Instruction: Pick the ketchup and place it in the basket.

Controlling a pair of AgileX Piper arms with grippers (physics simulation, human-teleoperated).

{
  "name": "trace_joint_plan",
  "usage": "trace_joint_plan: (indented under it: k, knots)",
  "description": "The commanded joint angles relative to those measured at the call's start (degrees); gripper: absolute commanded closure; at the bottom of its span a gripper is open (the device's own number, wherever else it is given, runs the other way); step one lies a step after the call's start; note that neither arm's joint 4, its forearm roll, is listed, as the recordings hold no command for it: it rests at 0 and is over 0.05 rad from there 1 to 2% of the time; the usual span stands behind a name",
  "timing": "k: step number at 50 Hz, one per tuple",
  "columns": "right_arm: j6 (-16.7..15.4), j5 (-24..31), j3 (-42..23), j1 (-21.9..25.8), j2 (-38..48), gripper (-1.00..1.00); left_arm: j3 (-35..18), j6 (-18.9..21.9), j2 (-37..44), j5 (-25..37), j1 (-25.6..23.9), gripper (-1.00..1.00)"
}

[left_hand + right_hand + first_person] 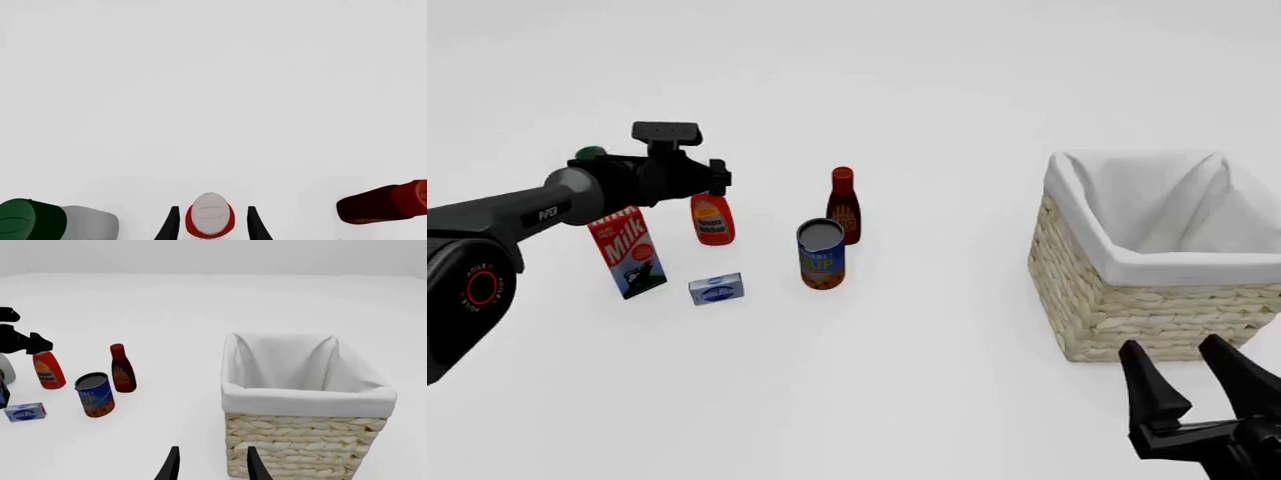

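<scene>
The ketchup, a red squeeze bottle with a yellow-orange label, stands upright on the white table among the groceries at the left. My left gripper is over its top and hides the cap in the front view. In the left wrist view the whitish-grey cap sits between the two dark fingers, with a thin gap on each side, so my left gripper is open around it. The basket, wicker with a white lining, stands at the right. My right gripper hangs open just in front of it, holding nothing.
A milk carton stands left of the ketchup, with a small blue-and-white box in front. A tin can and a dark maroon bottle stand to the ketchup's right. Bare table lies between the groceries and the basket.
</scene>
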Motion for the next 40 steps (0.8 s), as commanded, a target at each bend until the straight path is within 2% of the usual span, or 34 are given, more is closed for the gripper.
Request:
trace_joint_plan:
  k: [1,31,32,40]
  knots:
    - [0.0,-0.5,0.0,0.0,0.7,-1.0,0.4,0.0,1.2,-0.8,0.1,-1.0]
    - [0.0,-1.3,0.0,0.0,1.7,-1.0,0.5,-0.5,4.0,-2.1,0.5,-1.0]
    - [-0.1,-1.3,0.0,0.0,1.7,-1.0,0.6,-0.5,3.9,-2.1,0.5,1.0]
    - [-0.2,-1.3,0.0,0.0,1.7,-1.0,0.7,-0.6,2.6,-1.6,0.3,1.0]
